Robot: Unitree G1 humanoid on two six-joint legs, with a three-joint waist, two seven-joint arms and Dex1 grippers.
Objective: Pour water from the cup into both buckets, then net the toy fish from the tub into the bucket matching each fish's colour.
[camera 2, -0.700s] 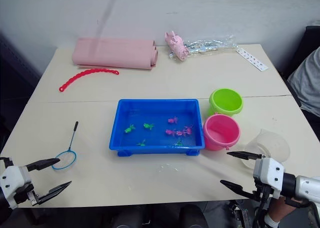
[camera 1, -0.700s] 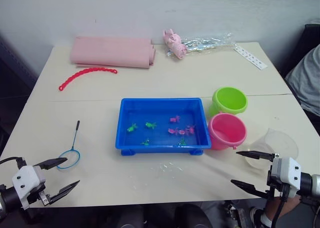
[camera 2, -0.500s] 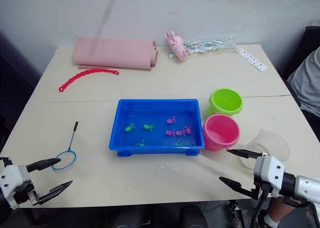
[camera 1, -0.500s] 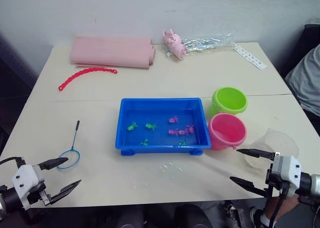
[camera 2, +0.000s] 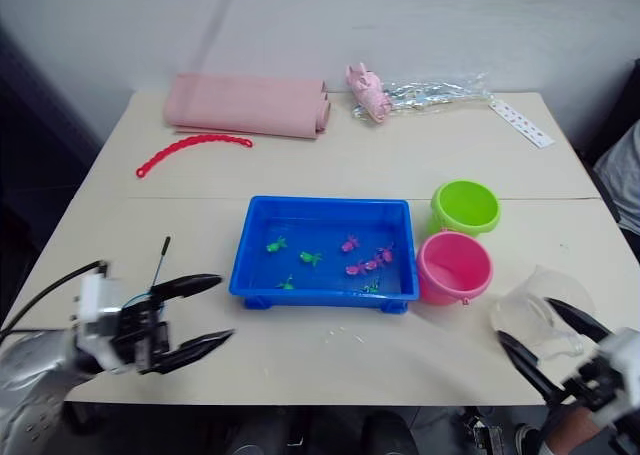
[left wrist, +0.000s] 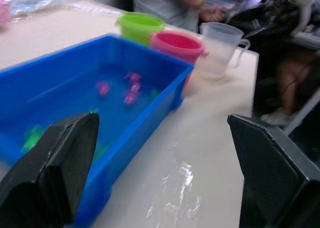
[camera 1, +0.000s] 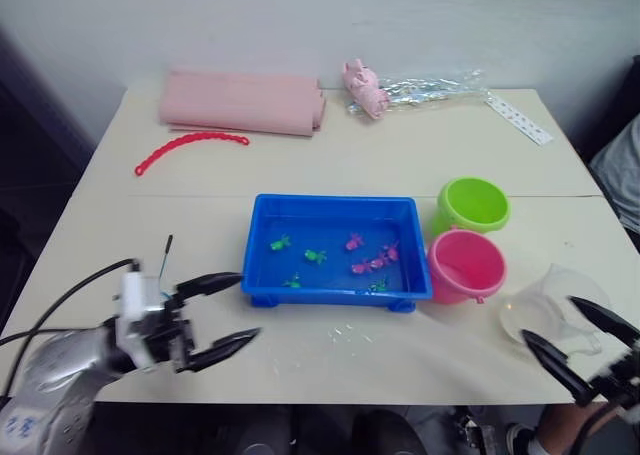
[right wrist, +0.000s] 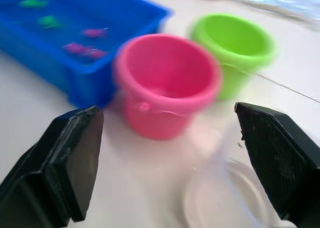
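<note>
Here, your table [camera 1: 330,170] carries everything, and the layout reads as a staged start; the blue tub [camera 1: 331,211] sits mid-table toward the near edge, within reach of both arms, and it holds shallow water with the toy fish [camera 1: 352,242], green ones toward its left end and pink ones toward its right; the pink bucket [camera 1: 467,266] touches or nearly touches the tub's right end, with the green bucket [camera 1: 472,204] just behind it toward the far edge, so a netted fish has a short trip; I cannot tell whether either bucket holds water yet. The cup [camera 1: 548,306] stands near the right near corner, just beside the pink bucket, clear and apparently still carrying a little water; your right gripper [camera 1: 572,341] hangs at the near edge with its fingers spread wide and empty, the cup just ahead of them, which I judge to be the set-up for grasping it and pouring. Your left gripper [camera 1: 218,313] hovers over the near edge just left of the tub, likewise spread and holding nothing; the net [camera 1: 164,257] lies beside it on the table's left side, only its thin handle showing past the wrist. Far off, a pink roll [camera 1: 243,101] and a red bead chain [camera 1: 189,149] lie at the far-left corner, out of your way.
</note>
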